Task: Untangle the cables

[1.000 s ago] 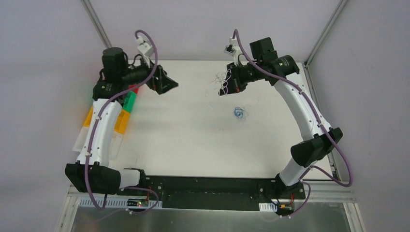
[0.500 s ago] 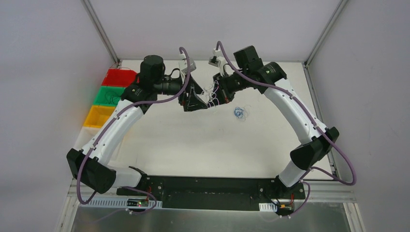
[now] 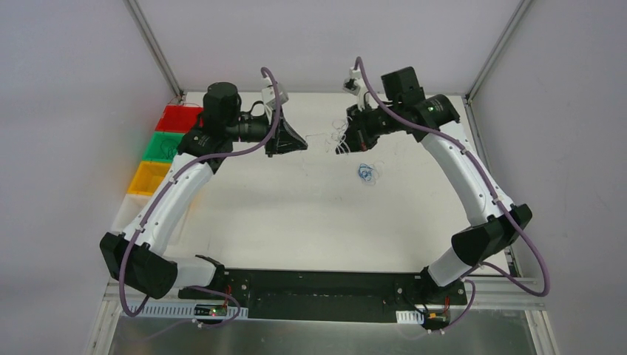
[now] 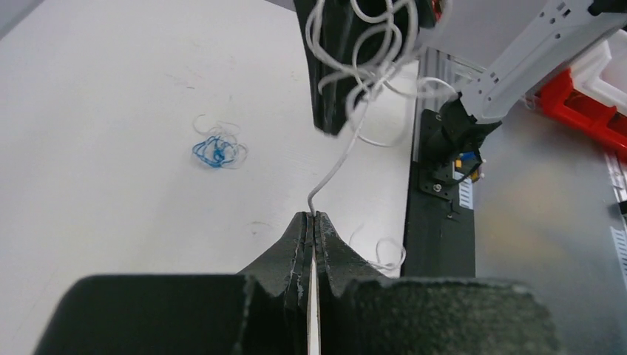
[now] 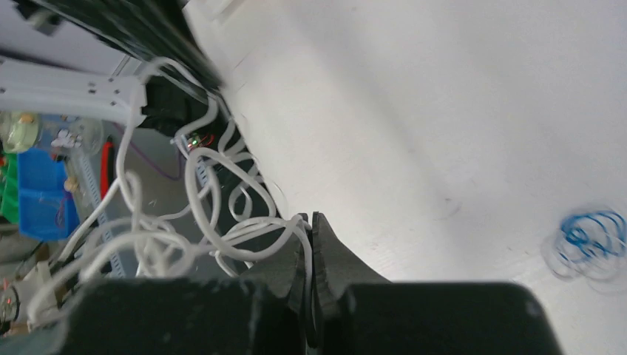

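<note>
- The white tangle (image 4: 362,44) hangs in the air over the far middle of the tabletop (image 3: 296,222). It is bunched against the right fingers (image 5: 310,229), which are closed on several of its loops. Held up like this, the remaining loops dangle free instead of dragging and snagging on the surface.
- One white strand (image 4: 334,164) leads out of the tangle to the left fingers (image 4: 307,229). These are pinched fully together on its end, and the strand runs between them with only a slight bend and little slack.
- The two grips face each other with a gap between them. The right one seems to act as the anchor while the left has singled out a strand, so moving the arms apart should draw that strand out of the knot. A sharp pull could instead tighten the loops around it.
- A blue coil (image 3: 366,174) lies alone on the tabletop, just near and right of the hanging tangle, and neither arm touches it. It appears to be kept separate from the white wires. I cannot tell whether it is itself fully loosened.
- Red, green and yellow bins (image 3: 166,146) stand in a row along the left edge, well apart from the work. They may be meant to receive freed cables, though that is a guess.
</note>
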